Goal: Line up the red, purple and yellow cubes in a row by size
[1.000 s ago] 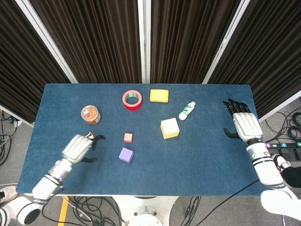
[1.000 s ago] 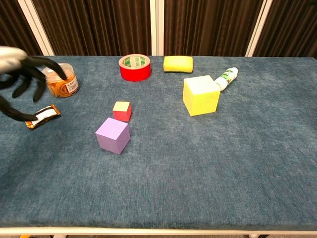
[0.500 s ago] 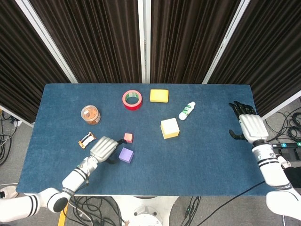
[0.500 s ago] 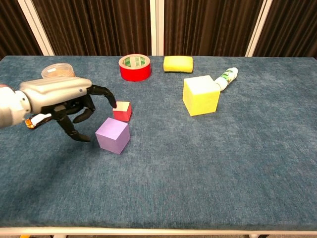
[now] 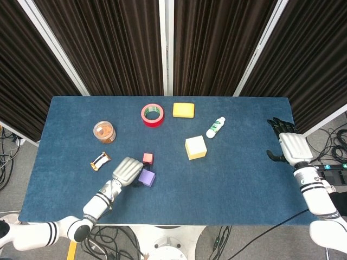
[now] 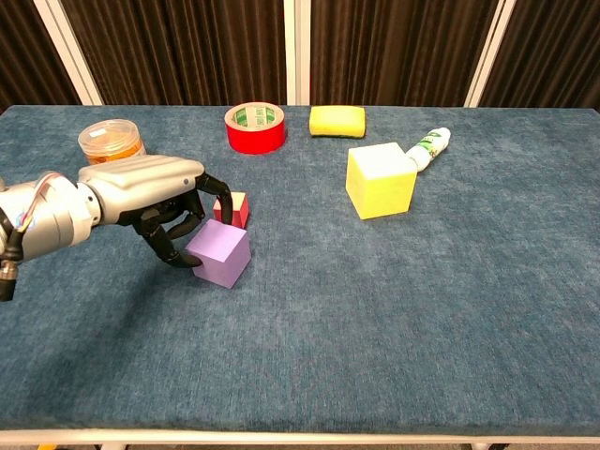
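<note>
A: Left hand [image 6: 155,192] status?
B: Lower left of frame, fingers curled around the purple cube [image 6: 219,253], touching its left side.
A: Other cubes?
B: Red cube [image 6: 232,208] just behind the purple, yellow cube [image 6: 380,179] centre-right. Right hand [image 5: 291,146] at far right edge, fingers spread, holding nothing.

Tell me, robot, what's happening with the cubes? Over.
Left hand closing on purple cube. Right hand open, idle. Red cube crowds the fingers; yellow cube apart.

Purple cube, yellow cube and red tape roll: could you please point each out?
Purple cube [image 6: 223,253], chest view, front face.
Yellow cube [image 6: 381,183], chest view, front face.
Red tape roll [image 5: 152,114], head view, top rim.
</note>
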Robot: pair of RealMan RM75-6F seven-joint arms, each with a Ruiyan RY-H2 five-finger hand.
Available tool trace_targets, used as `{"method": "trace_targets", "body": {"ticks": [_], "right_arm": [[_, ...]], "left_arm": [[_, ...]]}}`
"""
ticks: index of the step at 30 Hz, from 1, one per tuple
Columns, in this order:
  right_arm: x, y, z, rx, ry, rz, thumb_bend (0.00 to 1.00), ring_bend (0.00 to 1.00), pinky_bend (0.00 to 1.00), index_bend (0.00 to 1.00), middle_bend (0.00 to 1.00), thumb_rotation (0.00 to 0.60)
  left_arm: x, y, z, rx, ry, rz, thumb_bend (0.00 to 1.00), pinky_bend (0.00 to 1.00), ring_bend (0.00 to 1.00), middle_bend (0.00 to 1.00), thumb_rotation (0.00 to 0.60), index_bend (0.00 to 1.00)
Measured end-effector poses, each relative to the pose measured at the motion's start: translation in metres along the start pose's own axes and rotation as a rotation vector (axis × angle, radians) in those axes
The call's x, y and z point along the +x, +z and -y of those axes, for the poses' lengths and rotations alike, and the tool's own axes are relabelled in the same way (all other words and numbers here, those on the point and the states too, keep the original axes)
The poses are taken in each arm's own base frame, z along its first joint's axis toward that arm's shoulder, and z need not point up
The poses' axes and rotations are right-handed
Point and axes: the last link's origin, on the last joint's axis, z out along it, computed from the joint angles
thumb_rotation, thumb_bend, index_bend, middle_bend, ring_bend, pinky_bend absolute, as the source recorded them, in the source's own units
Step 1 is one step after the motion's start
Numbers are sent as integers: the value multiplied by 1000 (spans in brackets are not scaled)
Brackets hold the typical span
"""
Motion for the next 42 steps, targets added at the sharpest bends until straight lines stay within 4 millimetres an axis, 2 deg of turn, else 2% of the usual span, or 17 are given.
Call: {"method": "trace_targets", "body": {"ticks": [4, 10, 20, 32, 42], "right_arm": [[1, -2, -1, 0, 2, -4, 240, 0, 0, 0, 0, 600], [4, -5, -3, 1, 7, -13, 240, 0, 0, 0, 0, 600], [5, -7, -5, -2, 9, -14, 240, 0, 0, 0, 0, 600], [5, -3, -3, 6, 8, -7, 241, 0, 0, 0, 0, 600], [3, -2, -6, 4, 3, 7, 241, 0, 0, 0, 0, 600]], "left_arm": [[8, -1, -8, -16, -33, -21, 300, 981, 897, 908, 600, 539], [38, 9, -21, -49, -63, -90, 301, 980, 895, 906, 600, 539], [59, 48, -26, 38, -132, -84, 300, 978, 895, 906, 600, 538], [63, 104, -43, 189, -126, -42, 288, 977, 896, 906, 600, 535], [45, 126, -62, 253, -98, -6, 275, 978, 897, 906, 600, 533]]}}
